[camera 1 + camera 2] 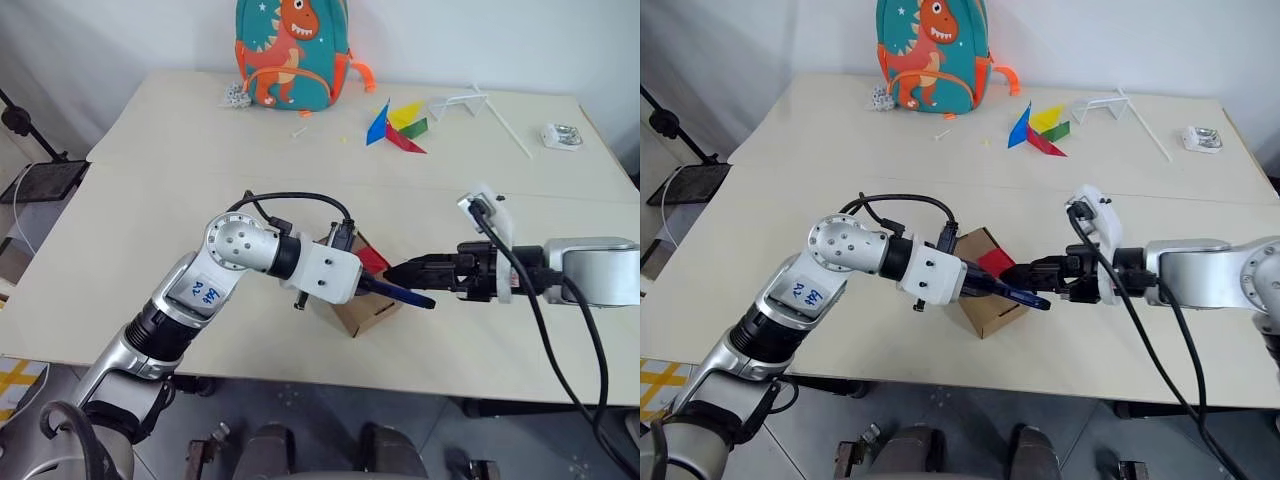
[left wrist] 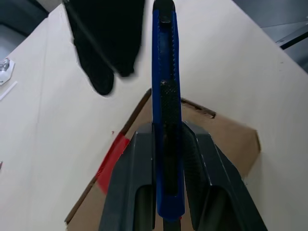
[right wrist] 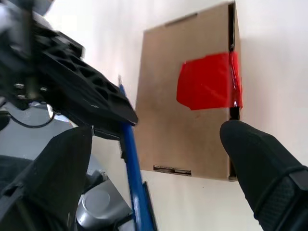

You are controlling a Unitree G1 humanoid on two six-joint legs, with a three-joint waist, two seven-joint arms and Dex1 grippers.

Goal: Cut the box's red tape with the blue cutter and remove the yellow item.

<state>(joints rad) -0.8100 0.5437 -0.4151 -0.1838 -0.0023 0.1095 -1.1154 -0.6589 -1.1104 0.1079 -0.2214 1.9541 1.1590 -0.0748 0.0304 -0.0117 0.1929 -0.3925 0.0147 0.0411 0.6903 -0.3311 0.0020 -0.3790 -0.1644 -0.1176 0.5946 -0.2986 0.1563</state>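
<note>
The box (image 1: 367,312), small brown cardboard, lies near the table's front edge with the red tape (image 1: 372,260) on its upper face. My left gripper (image 1: 366,286) is shut on the blue cutter (image 1: 400,293) and holds it just over the box; the cutter's tail end points to the right. In the left wrist view the cutter (image 2: 166,110) runs between the fingers (image 2: 199,159), above the box (image 2: 221,139) and tape (image 2: 113,156). My right gripper (image 1: 395,272) is open, its fingers (image 3: 262,163) spread on either side of the cutter's tail end. The yellow item is hidden.
A dinosaur backpack (image 1: 292,50) stands at the table's far edge. A coloured paper pinwheel (image 1: 398,125), a white stand (image 1: 460,102) and a small white object (image 1: 562,135) lie at the back right. The table (image 1: 180,190) ends just in front of the box.
</note>
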